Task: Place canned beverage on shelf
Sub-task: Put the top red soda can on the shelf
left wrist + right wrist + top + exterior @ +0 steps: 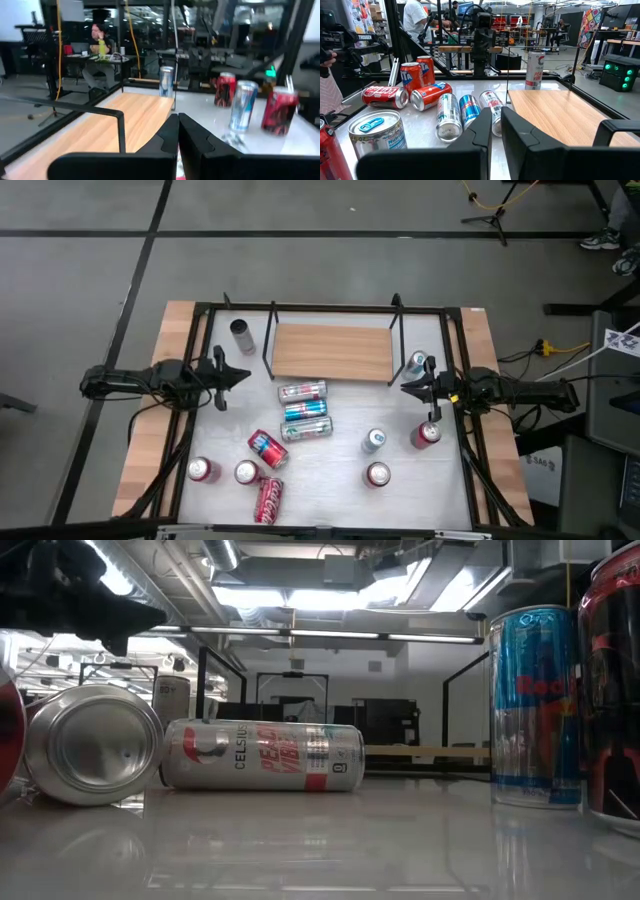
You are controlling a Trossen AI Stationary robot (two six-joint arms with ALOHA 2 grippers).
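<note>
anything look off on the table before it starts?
Yes: five cans lie tipped over. Three lying cans sit side by side just in front of the empty shelf, and two red lying cans near the front left. The rest stand upright. No spill visible.

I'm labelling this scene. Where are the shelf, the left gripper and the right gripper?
shelf (330,352), high view, middle of its wooden board.
left gripper (244,375), high view, tips of its shut fingers.
right gripper (405,387), high view, tips of its shut fingers.

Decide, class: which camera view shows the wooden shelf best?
The high view: the whole shelf shows, bare, with both black end brackets. Each wrist view shows part of its board; the low view shows only a thin edge behind the cans.
</note>
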